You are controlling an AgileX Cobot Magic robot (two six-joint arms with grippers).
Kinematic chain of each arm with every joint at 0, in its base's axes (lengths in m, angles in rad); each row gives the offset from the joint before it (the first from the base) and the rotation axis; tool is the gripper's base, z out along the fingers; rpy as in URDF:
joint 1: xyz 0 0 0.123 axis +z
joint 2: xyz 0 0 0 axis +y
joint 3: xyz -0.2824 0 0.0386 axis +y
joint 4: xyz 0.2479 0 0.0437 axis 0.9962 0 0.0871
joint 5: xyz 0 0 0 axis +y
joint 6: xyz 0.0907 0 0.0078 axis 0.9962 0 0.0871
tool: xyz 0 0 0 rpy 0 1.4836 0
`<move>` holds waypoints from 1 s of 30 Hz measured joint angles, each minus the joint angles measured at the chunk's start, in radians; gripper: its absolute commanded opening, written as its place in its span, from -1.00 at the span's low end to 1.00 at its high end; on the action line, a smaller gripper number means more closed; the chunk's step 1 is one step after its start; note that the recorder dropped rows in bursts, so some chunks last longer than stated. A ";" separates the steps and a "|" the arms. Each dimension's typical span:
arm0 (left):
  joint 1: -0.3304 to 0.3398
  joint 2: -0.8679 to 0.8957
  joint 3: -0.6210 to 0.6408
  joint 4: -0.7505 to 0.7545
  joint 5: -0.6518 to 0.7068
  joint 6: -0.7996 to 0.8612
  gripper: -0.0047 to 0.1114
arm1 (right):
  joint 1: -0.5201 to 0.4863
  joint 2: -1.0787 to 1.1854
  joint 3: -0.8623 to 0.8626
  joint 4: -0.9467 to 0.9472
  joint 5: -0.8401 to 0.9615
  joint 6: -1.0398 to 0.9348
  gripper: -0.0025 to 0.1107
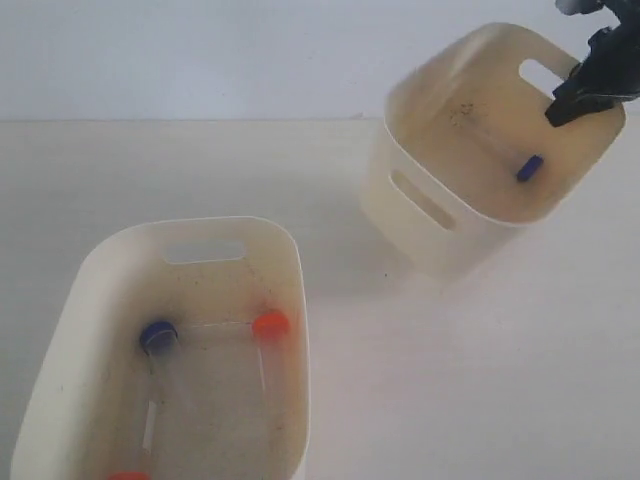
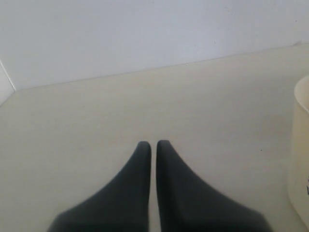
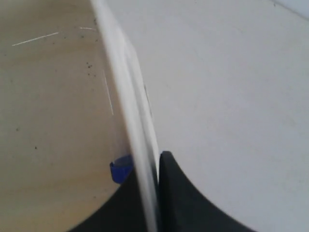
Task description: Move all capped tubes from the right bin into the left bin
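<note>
The right gripper (image 1: pixel 558 112) is pinching shut on the wall of the tilted right bin (image 1: pixel 440 230). A blue-capped tube (image 1: pixel 529 168) is lying inside, just beside the inner finger. The left gripper (image 2: pixel 153 145) is hanging closed and empty.

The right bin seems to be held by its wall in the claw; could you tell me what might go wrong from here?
1. The right claw pinches only the thin wall of the right bin, so the tipped bin could slip free and drop.
2. The blue-capped tube lies loose inside; poured, it might land on the table short of the left bin, which stands apart.
</note>
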 measured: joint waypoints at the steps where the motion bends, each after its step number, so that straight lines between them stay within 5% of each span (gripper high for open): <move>1: 0.000 0.000 0.000 0.000 0.000 0.000 -0.84 | 0.002 0.000 0.000 -0.003 0.002 -0.063 -0.96; 7: 0.000 0.000 0.000 0.000 0.000 0.000 -0.84 | 0.057 0.000 -0.004 -0.105 0.002 -0.374 -0.96; 16: 0.000 0.000 0.000 0.000 0.000 0.000 -0.84 | 0.203 0.023 -0.014 -0.339 -0.079 -0.408 -0.96; 27: 0.000 0.000 0.000 0.000 0.000 0.000 -0.84 | 0.218 0.059 -0.014 -0.361 -0.197 -0.369 -0.95; 30: 0.000 0.000 0.000 0.000 0.000 0.000 -0.84 | 0.218 0.059 -0.014 -0.338 -0.247 -0.354 -0.71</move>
